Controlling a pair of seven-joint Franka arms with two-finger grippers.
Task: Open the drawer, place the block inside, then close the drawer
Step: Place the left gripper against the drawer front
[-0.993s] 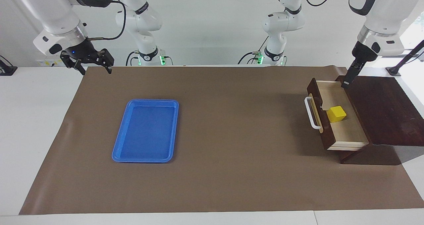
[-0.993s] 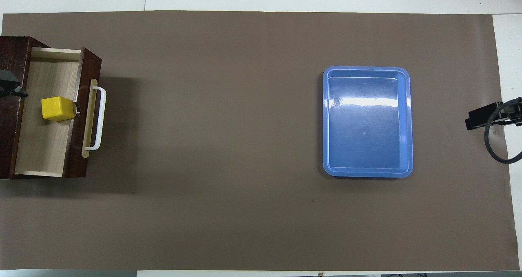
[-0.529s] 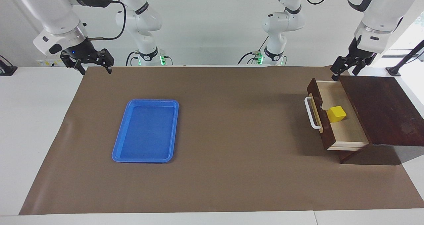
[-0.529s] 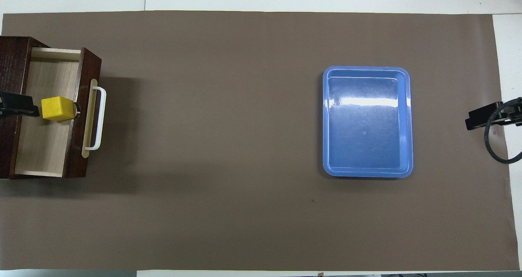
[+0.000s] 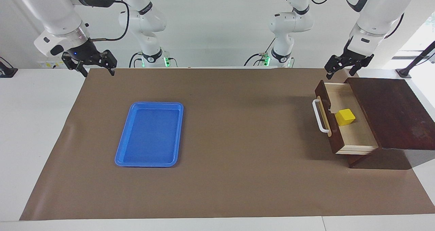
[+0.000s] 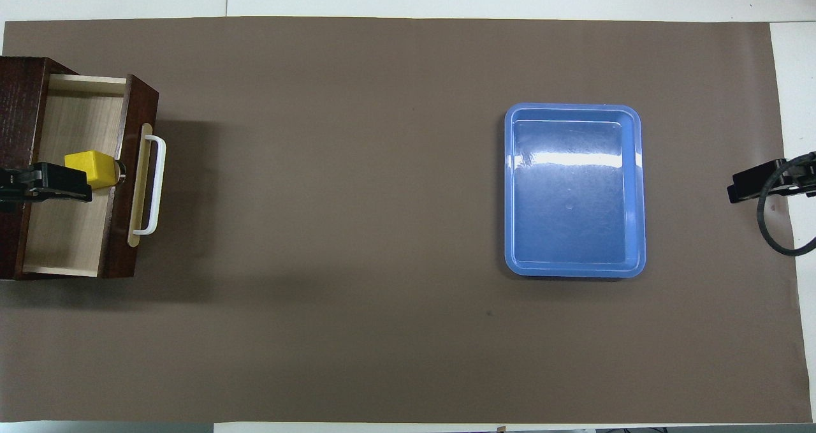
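Note:
The drawer of the dark brown box stands pulled out, its white handle facing the middle of the table. The yellow block lies inside on the pale wood, close to the drawer's front. My left gripper hangs open and empty in the air above the drawer. In the overhead view the left gripper covers one edge of the block in the drawer. My right gripper waits open and empty at the right arm's end of the table.
A flat blue tray with nothing in it lies on the brown mat toward the right arm's end. In the overhead view the tray sits between the drawer and the right gripper.
My left gripper has turned and moved out over the open drawer. The block, the drawer and the right arm have not moved.

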